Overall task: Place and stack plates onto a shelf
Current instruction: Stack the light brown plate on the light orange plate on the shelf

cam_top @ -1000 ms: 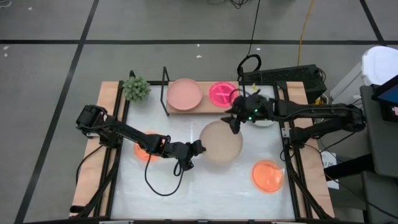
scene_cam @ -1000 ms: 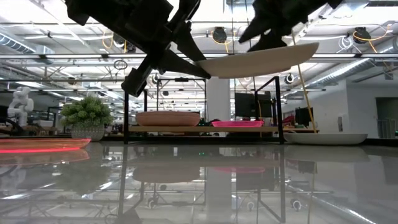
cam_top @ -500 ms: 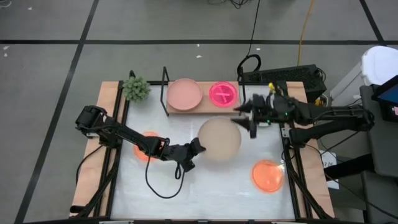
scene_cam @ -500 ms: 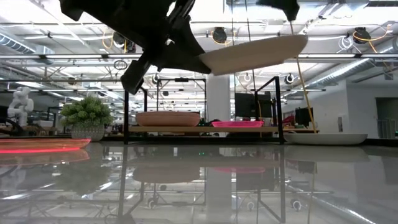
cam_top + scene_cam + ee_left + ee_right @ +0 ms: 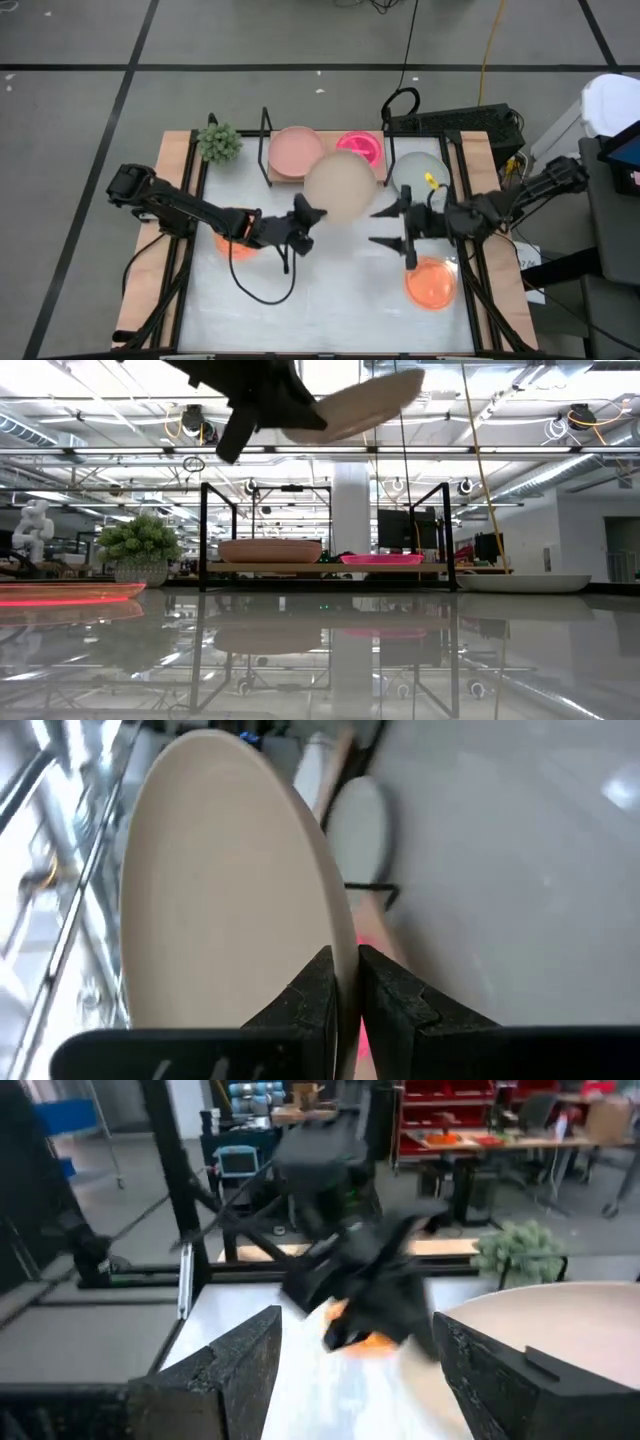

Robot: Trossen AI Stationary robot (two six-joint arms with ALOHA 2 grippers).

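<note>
Two plates sit on the light-wood wire-framed shelf (image 5: 275,176); my left tool (image 5: 307,214) pinches the large matte beige plate (image 5: 340,187) aloft near it, right tool (image 5: 396,227) gapes empty, several plates remain on the desk.

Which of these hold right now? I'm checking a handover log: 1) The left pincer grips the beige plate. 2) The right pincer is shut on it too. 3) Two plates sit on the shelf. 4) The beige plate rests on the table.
1) True: the left pincer clamps the beige plate by its rim.
2) False: the right pincer is open and empty, apart from it.
3) True: a dusty pink plate and a hot pink plate sit on the shelf.
4) False: it is held in the air, tilted.
</note>
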